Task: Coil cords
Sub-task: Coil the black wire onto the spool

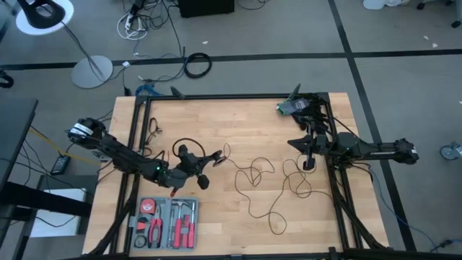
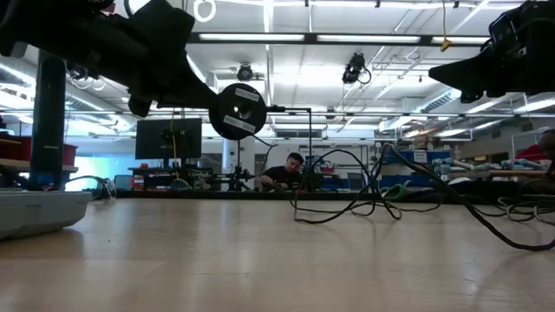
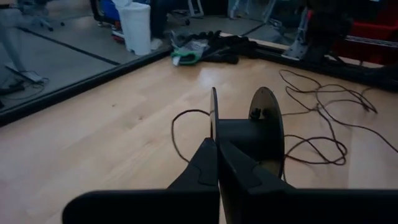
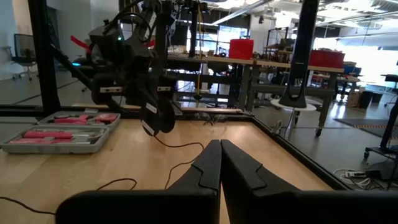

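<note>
Grey tool-kit tray [image 1: 164, 222] (beside spool [image 1: 203, 180]).

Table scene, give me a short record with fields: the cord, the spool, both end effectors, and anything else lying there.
Cord: thin black cord, loose uncoiled loops across the table
Spool: black spool, lifted clear of the tabletop, no windings visible on it
Left end effector: left end effector shut on one flange of the spool
Right end effector: right end effector shut, nothing seen between its fingers, at the table's right side
Other: tool tray with red-handled tools, near edge
</note>
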You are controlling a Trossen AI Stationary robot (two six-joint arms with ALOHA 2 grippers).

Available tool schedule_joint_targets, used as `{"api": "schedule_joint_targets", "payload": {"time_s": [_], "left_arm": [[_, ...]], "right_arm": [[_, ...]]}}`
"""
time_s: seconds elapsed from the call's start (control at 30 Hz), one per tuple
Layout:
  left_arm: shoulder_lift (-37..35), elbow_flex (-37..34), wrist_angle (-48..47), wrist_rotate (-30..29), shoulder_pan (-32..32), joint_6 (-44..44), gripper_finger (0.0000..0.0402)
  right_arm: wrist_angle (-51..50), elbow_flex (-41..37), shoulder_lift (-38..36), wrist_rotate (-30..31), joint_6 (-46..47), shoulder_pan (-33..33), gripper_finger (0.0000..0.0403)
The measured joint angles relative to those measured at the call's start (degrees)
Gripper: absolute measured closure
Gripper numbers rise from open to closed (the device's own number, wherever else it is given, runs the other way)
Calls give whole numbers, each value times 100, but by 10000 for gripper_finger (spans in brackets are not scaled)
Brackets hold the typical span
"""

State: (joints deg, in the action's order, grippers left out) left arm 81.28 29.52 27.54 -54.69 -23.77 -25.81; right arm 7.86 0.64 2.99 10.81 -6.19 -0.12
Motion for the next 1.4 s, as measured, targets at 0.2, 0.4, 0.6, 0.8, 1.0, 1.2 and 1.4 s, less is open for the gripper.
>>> {"api": "schedule_joint_targets", "payload": {"time_s": [0.2,0.4,0.6,0.8,1.0,1.2,1.4], "left_arm": [[0,0,-1,-577,-239,-165,401],[2,0,-22,-1039,-375,-163,401],[4,2,-72,-1374,-371,-118,401],[4,2,-193,-1423,-362,37,401],[7,2,-365,-1404,-362,30,401],[74,2,-323,-535,-247,154,401],[473,2,134,45,15,161,401]], "right_arm": [[0,0,1,0,0,-1,394],[-2,-2,0,0,0,0,394],[-1,-1,0,0,1,0,394],[-1,-2,1,0,1,-1,394],[1,-2,2,-2,0,0,394],[145,-2,0,-2,294,0,394],[321,0,0,-11,1512,0,394]]}}
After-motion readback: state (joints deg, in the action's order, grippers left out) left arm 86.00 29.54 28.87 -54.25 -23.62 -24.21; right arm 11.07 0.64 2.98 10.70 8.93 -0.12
